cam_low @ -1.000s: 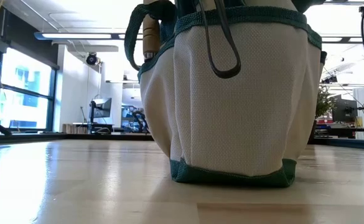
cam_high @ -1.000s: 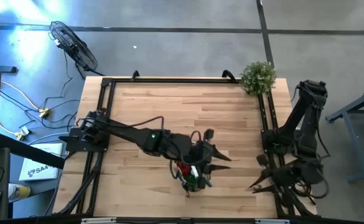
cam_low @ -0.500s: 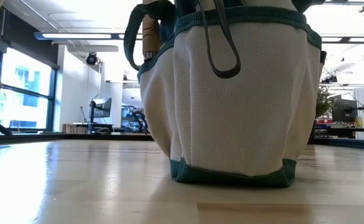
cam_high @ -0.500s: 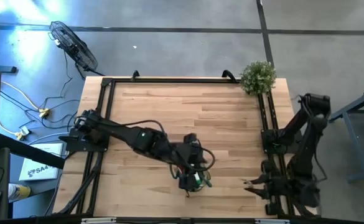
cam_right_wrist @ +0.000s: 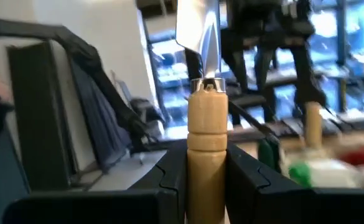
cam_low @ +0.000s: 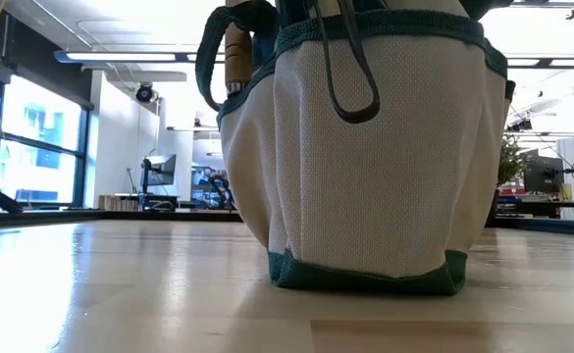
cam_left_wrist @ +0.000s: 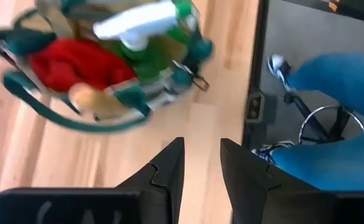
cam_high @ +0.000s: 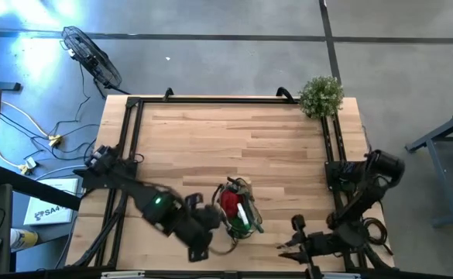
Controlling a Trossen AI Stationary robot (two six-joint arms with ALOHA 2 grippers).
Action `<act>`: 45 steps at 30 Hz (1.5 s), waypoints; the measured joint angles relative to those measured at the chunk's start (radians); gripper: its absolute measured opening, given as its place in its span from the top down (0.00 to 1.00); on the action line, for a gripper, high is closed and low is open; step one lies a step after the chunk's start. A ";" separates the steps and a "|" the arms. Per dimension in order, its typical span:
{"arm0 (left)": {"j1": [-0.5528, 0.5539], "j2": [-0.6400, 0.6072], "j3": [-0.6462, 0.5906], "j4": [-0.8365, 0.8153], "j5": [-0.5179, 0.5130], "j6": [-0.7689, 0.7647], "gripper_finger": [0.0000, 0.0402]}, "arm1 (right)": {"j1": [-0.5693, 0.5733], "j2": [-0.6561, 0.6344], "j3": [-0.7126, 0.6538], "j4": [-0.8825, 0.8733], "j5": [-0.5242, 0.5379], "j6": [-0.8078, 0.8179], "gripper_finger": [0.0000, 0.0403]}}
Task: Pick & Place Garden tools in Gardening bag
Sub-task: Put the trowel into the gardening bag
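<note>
The gardening bag [cam_high: 236, 211] stands near the front middle of the worktop [cam_high: 211, 132], already carrying a red cone-shaped piece [cam_high: 230, 201], a green-and-white spray bottle [cam_left_wrist: 145, 20] and a pale wooden handle [cam_low: 235, 54] poking up at its rim. A second ago my left arm reached right over the bag's mouth; now it has drawn back toward the front left, and my left gripper [cam_high: 197, 246] hangs just beside the bag, nearer the front edge. My own wrist view shows my left fingers [cam_left_wrist: 169, 168] slightly apart with nothing between them, the bag lying just ahead of them. I take that to mean my left side has finished its delivery and is clearing the way.

My right arm has shifted a little inward and down over that same second, near the front right corner. My right gripper [cam_high: 297, 245] now points toward the bag, still well apart from it. My right fingers [cam_right_wrist: 169, 174] pinch the wooden handle of a trowel [cam_right_wrist: 203, 93], its metal blade sticking straight up. The spray bottle shows beyond it, so I judge this trowel is lined up to go in next, with the gap to the bag yet to cross.
</note>
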State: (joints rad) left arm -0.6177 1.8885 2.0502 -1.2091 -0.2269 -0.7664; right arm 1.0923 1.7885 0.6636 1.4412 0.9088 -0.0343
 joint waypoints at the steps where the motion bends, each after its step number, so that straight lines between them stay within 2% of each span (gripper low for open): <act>1: -0.021 0.000 0.000 -0.006 -0.013 -0.020 0.75 | -0.015 0.014 0.000 0.036 -0.024 -0.021 0.85; 4: -0.088 0.000 0.000 -0.017 -0.059 -0.061 0.75 | -0.060 0.033 0.000 0.049 -0.061 -0.027 0.85; 9: -0.193 0.012 -0.001 -0.024 -0.204 -0.126 0.75 | -0.140 0.036 0.000 0.024 -0.157 0.020 0.85; 14: -0.258 0.026 -0.042 0.000 -0.306 -0.164 0.75 | -0.198 0.036 0.000 -0.003 -0.186 0.041 0.85; 18: -0.271 0.021 -0.116 0.038 -0.315 -0.217 0.75 | -0.238 0.036 -0.001 -0.052 -0.233 0.089 0.85; 23: -0.280 0.023 -0.238 0.111 -0.307 -0.304 0.75 | -0.275 0.036 -0.001 -0.074 -0.231 0.116 0.85; 31: -0.279 0.025 -0.427 0.335 -0.190 -0.319 0.75 | -0.277 0.036 -0.038 -0.071 -0.199 0.167 0.85; 45: -0.264 0.024 -0.456 0.364 -0.252 -0.269 0.75 | -0.310 0.042 -0.046 -0.112 -0.238 0.227 0.85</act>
State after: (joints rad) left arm -0.8817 1.9121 1.5940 -0.8455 -0.4792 -1.0356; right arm 0.7822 1.8304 0.6178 1.3296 0.6712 0.1928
